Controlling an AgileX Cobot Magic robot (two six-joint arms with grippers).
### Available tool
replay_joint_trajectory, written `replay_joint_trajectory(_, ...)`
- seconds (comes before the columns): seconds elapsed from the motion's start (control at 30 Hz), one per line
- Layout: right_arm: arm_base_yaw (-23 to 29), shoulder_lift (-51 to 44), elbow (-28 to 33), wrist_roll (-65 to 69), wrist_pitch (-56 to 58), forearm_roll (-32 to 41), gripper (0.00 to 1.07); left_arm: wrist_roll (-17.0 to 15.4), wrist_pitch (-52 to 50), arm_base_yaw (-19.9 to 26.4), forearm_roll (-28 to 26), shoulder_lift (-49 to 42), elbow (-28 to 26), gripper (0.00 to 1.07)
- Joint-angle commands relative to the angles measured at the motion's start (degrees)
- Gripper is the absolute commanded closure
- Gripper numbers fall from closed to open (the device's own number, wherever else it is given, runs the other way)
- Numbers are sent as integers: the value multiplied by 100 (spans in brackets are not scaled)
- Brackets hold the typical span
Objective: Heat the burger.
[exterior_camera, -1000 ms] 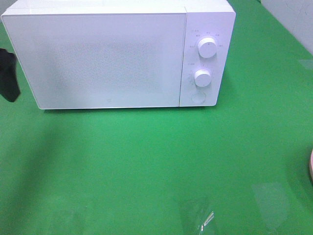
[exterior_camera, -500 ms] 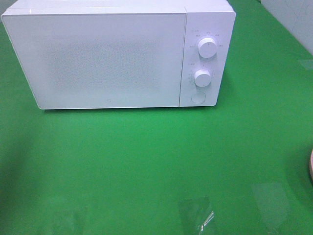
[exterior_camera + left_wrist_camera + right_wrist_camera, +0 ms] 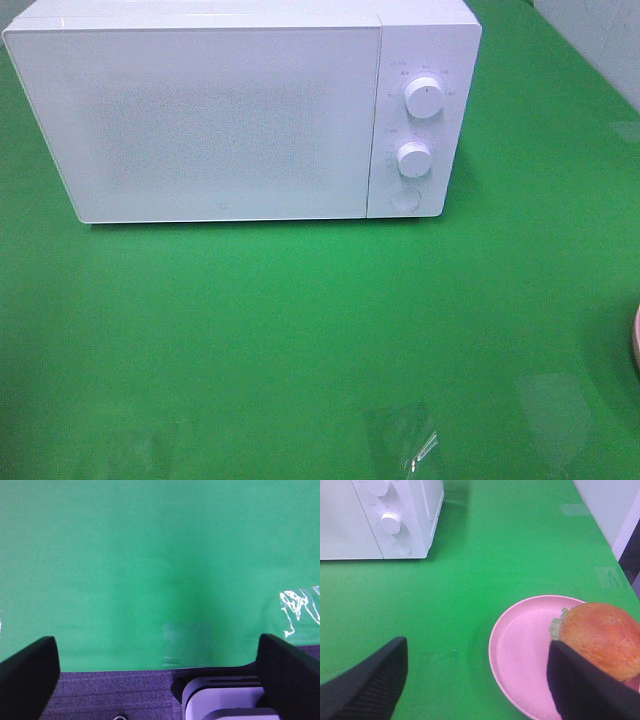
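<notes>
The burger [image 3: 602,636], with a shiny golden-brown bun and a bit of green lettuce showing, lies on a round pink plate [image 3: 525,647] in the right wrist view. My right gripper [image 3: 475,680] is open, its dark fingers [image 3: 370,685] spread wide, hovering above the plate's near side. A white microwave [image 3: 240,110] with its door shut stands at the back of the green table; it also shows in the right wrist view [image 3: 380,517]. My left gripper [image 3: 155,680] is open over bare green cloth near the table's edge. Neither gripper shows in the exterior high view.
The microwave has two round knobs [image 3: 424,98] and a round button [image 3: 404,200] on its right panel. A sliver of the plate's rim [image 3: 636,345] shows at the right edge. Clear tape patches [image 3: 405,440] lie on the cloth at the front.
The dark left arm seen at the far left edge one second ago has withdrawn out of the exterior high view. The microwave and plate have not moved.
</notes>
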Motion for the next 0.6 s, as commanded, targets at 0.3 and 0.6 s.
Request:
replay_joint_trajectory(0.3,-17,-138,6,-57,-63,17,32,6,-86,17,63,-1639,476,7)
replay_joint_trajectory(0.6,-17,-138,6,-57,-63,17,32,-23,-92,17,-92,-3002,476,7)
